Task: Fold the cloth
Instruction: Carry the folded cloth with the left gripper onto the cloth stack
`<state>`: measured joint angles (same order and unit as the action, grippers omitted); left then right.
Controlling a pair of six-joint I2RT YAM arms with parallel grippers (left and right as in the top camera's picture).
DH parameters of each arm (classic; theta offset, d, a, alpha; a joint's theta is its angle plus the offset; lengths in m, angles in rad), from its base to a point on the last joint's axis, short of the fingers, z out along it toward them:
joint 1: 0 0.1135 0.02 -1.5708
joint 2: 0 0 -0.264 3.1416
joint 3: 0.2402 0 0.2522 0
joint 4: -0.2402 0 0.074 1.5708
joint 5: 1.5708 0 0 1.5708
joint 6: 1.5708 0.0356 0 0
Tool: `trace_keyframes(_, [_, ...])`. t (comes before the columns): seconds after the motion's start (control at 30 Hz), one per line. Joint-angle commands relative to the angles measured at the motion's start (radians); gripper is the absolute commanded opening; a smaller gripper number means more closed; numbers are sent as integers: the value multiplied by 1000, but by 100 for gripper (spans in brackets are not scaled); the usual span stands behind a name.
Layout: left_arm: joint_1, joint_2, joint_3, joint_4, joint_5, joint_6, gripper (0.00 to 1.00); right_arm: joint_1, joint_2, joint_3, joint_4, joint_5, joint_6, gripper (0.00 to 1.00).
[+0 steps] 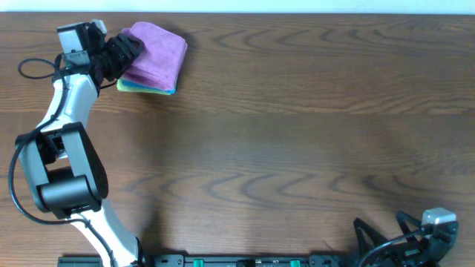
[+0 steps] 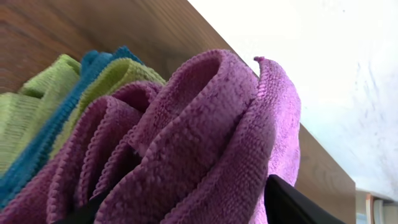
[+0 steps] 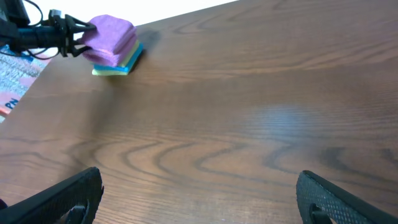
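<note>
The cloth (image 1: 157,46) lay folded atop the pile (image 1: 152,87) at the counter's (image 1: 297,133) far left. The left fingers (image 1: 126,50) straddled its fold, grip unclear. The right fingers (image 3: 339,199) stood wide, empty. Folding looked done; next, the left needed a clean retreat without dragging the cloth.

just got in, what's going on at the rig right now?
The left end effector is at the far-left corner of the table. Its fingers sit either side of the bunched purple cloth, which lies on top of a stack with teal and yellow-green layers beneath. Whether it is gripping the cloth is unclear. The right end effector is open near the table's near right edge, touching nothing.
</note>
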<state>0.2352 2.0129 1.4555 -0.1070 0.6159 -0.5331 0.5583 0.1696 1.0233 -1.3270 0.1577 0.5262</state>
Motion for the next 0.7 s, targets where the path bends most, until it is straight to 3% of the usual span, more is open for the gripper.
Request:
trace_keyframes(0.0, [11, -5, 23, -1, -12, 14, 69, -5, -3, -5, -2, 11, 11, 99])
trace_keyframes(0.3, [20, -87, 23, -21, -69, 59, 77, -5, -3, -5, -2, 11, 11, 99])
trace_keyframes(0.67, [64, -119, 23, -113, -106, 83, 78, -5, -3, -5, -2, 11, 11, 99])
